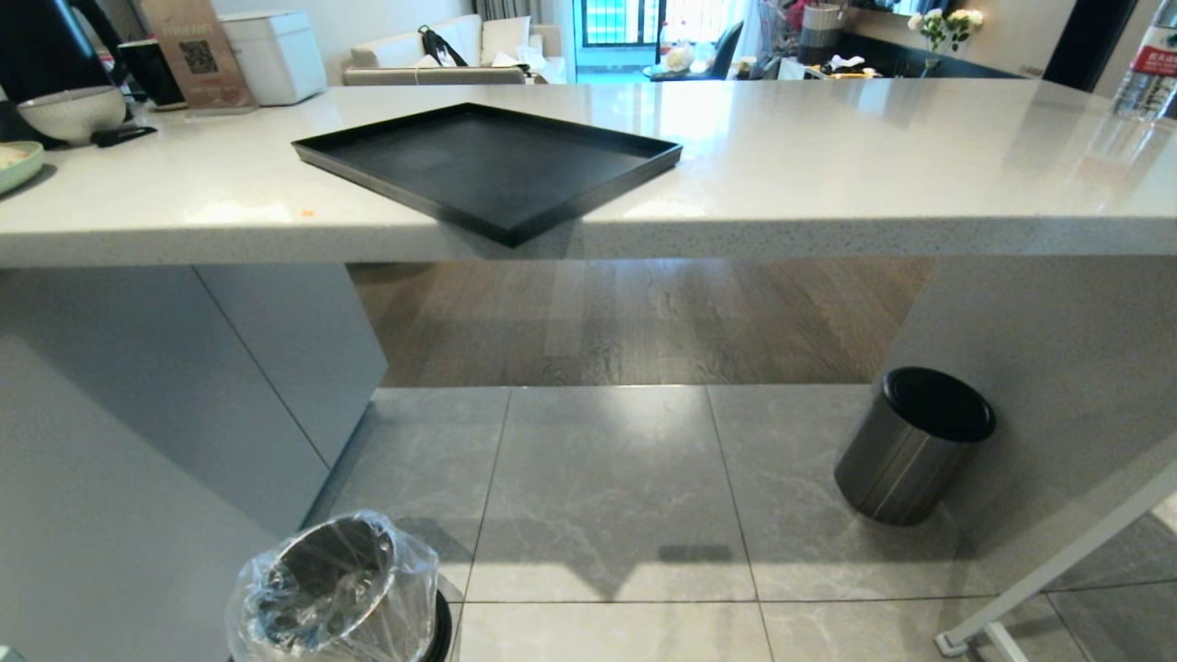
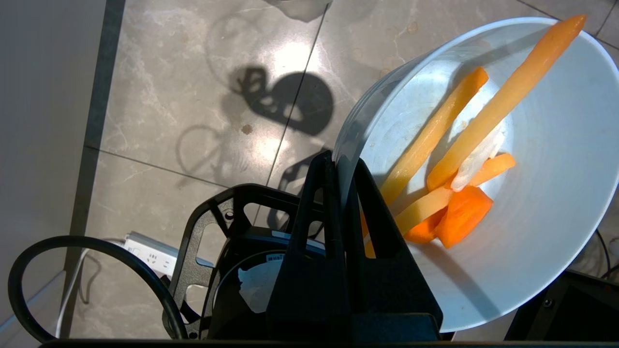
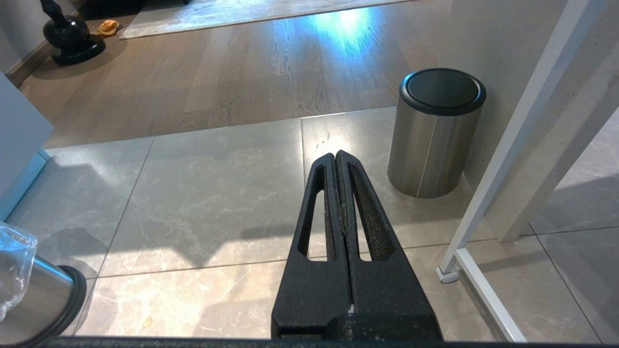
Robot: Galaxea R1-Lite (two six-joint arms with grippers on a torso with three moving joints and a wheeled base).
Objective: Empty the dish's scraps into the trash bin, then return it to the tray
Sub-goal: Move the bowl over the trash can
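While neither arm shows in the head view, the black tray (image 1: 487,165) sits bare on the grey counter (image 1: 828,175), with one corner poking a little over the near edge. Down on the tiled floor (image 1: 607,487), at the bottom left, stands the trash bin (image 1: 336,593) with its crinkly clear liner over the rim. A dark-grey bin (image 1: 910,446) with a black top stands far off to the right, by the counter's side wall. At the far left of the counter sit a grey-white bowl (image 1: 72,112) and the edge of a pale-green plate (image 1: 17,165).

From the left wrist view, the left gripper (image 2: 344,166) is squeezed tight on the rim of the dish (image 2: 546,203), one finger inside and one outside. The dish hangs over the floor tiles and is tipped. The scraps (image 2: 454,159) lie in it, long yellow and orange sticks with some short orange bits near the gripper. A white power strip (image 2: 150,251) lies on the floor below.

From the right wrist view, the right gripper (image 3: 341,157) has its two fingers pressed together and holds nothing. It hangs over the floor. The dark-grey bin (image 3: 437,130) stands just ahead of it, beside a white frame leg (image 3: 508,159). A bit of the trash bin (image 3: 34,295) shows at one corner.
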